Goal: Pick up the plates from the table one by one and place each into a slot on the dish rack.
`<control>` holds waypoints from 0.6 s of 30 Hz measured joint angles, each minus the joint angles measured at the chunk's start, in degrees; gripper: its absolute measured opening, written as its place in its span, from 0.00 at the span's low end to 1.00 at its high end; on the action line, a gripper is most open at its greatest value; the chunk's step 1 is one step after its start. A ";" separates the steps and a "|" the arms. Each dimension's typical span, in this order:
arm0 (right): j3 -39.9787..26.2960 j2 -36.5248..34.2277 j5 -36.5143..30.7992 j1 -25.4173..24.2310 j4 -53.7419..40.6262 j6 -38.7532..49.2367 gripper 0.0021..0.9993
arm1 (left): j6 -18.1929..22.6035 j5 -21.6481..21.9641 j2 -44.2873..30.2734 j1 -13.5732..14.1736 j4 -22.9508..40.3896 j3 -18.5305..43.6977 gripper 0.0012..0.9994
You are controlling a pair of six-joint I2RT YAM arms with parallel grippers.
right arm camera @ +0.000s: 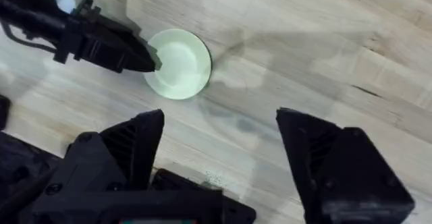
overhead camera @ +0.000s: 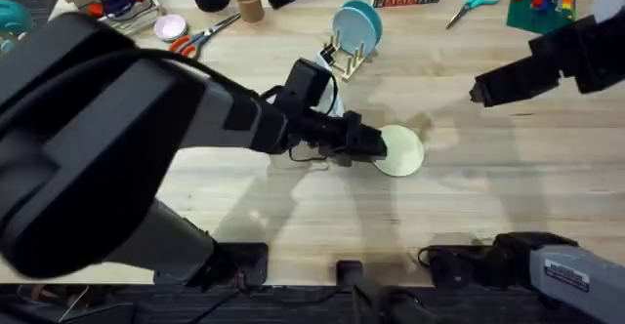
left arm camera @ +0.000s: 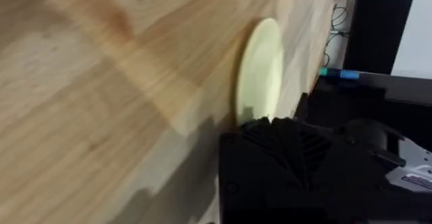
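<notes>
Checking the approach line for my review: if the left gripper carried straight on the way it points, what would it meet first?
The cream plate, lying flat on the table. The left gripper points right along the tabletop with its tip already at the plate's near rim; whether it touches is unclear.

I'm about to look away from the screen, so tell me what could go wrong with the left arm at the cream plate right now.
1. The left gripper meets the flat pale cream-yellow round plate at its rim, low on the light wooden table; a thin edge grip may slip.
2. It could push the plate along instead of lifting it.
3. The small wooden peg dish rack already holds a light blue plate; a tilted insertion may knock it.
</notes>
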State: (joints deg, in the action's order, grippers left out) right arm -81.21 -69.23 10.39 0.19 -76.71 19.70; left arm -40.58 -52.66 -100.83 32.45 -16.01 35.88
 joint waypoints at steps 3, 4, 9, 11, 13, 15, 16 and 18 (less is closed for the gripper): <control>0.00 0.02 0.00 0.00 0.00 0.00 1.00 | -0.22 -0.26 -1.09 0.00 -0.35 0.04 0.04; 0.00 0.02 0.00 0.00 0.00 0.00 1.00 | -0.44 -0.23 -1.31 0.00 -0.36 0.04 0.04; 0.00 0.02 0.00 0.00 0.00 0.00 1.00 | -1.74 -0.24 -1.54 0.00 -0.55 0.09 0.04; 0.01 0.01 0.00 0.01 0.00 0.00 1.00 | -2.01 -0.20 -1.54 0.00 -0.55 0.09 0.04; 0.02 0.02 0.00 0.00 0.00 0.00 1.00 | -2.19 -0.20 -1.54 0.00 -0.55 0.09 0.04; 0.02 0.02 0.00 0.00 0.00 0.00 1.00 | -2.34 -0.20 -1.54 0.00 -0.57 0.09 0.04; 0.02 0.00 0.00 0.00 0.00 0.00 1.00 | -2.36 -0.20 -1.54 0.00 -0.55 0.09 0.04; 0.02 0.01 -0.01 0.00 -0.01 -0.06 1.00 | -2.44 -0.10 -1.54 0.00 -0.57 0.09 0.04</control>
State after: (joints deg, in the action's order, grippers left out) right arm -81.19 -69.22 10.38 0.19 -76.72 19.65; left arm -43.02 -52.76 -102.37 32.45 -16.58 35.97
